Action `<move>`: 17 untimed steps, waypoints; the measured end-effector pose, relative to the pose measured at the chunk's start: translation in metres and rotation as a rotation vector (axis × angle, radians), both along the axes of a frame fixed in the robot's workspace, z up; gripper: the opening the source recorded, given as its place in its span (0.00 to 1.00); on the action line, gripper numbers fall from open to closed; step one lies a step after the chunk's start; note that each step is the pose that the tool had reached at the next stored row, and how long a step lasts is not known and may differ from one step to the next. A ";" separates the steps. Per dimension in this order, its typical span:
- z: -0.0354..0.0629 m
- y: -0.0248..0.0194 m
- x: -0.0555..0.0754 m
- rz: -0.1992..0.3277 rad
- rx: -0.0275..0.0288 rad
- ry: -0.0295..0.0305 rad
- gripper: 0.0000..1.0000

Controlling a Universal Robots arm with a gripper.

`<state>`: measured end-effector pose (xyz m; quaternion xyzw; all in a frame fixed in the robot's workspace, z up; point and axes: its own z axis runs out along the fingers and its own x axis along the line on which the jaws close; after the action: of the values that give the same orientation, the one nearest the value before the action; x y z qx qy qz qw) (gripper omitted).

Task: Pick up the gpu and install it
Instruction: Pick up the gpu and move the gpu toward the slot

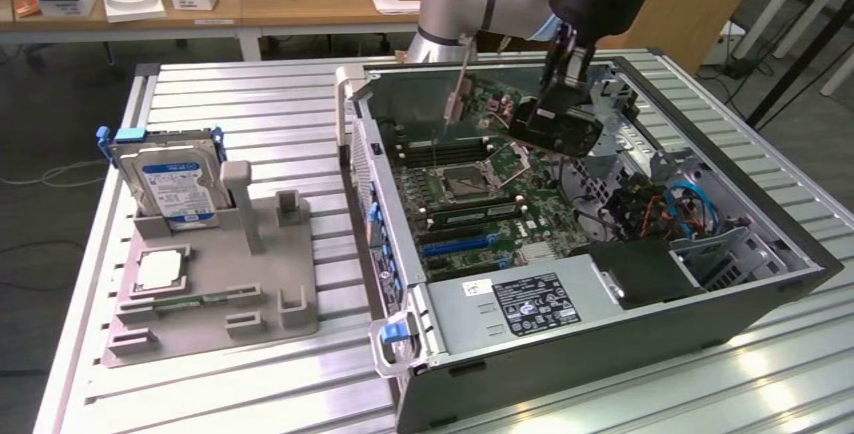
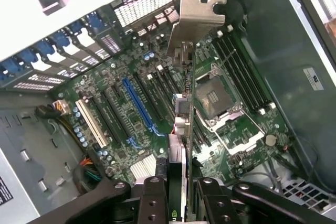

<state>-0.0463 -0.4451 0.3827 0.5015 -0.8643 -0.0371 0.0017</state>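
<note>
Exterior view's left: hard drive [image 1: 174, 189], well apart. Right: open case [image 1: 801, 254], far half. There I see the gripper [image 2: 181, 192] clamped narrow on the gpu [image 2: 197, 19], above the motherboard [image 2: 121, 108]. Risk, I judge: its bracket snagging the case wall, tilting the card. Room: open overhead, walls close.

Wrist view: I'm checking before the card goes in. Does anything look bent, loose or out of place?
Nothing stands out. The gpu is clamped in the gripper above the motherboard, its bracket unbent, not yet seated.
</note>
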 end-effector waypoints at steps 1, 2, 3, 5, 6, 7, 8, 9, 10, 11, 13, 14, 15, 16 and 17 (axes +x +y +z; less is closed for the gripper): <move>0.0000 0.0000 0.000 0.010 0.0004 0.0000 0.27; -0.0001 0.0000 0.000 0.019 0.0008 0.0000 0.27; -0.0001 0.0000 0.000 0.029 0.0011 0.0000 0.27; -0.0002 0.0000 0.000 0.049 0.0020 0.0000 0.27; -0.0003 0.0000 0.001 0.059 0.0026 0.0000 0.27; -0.0003 0.0000 0.001 0.070 0.0032 -0.0001 0.27; -0.0004 0.0000 0.001 0.080 0.0038 0.0000 0.27; -0.0004 0.0000 0.001 0.091 0.0043 0.0000 0.27; -0.0005 0.0000 0.001 0.101 0.0049 0.0000 0.27; -0.0005 0.0000 0.001 0.112 0.0055 0.0000 0.27; -0.0006 0.0000 0.001 0.133 0.0067 0.0000 0.27; -0.0007 0.0000 0.001 0.145 0.0074 -0.0001 0.27; -0.0007 0.0000 0.001 0.156 0.0081 -0.0001 0.27; -0.0008 0.0000 0.002 0.167 0.0087 -0.0001 0.27; -0.0008 0.0000 0.002 0.178 0.0093 -0.0001 0.27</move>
<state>-0.0447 -0.4451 0.3819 0.5764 -0.8161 -0.0408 0.0026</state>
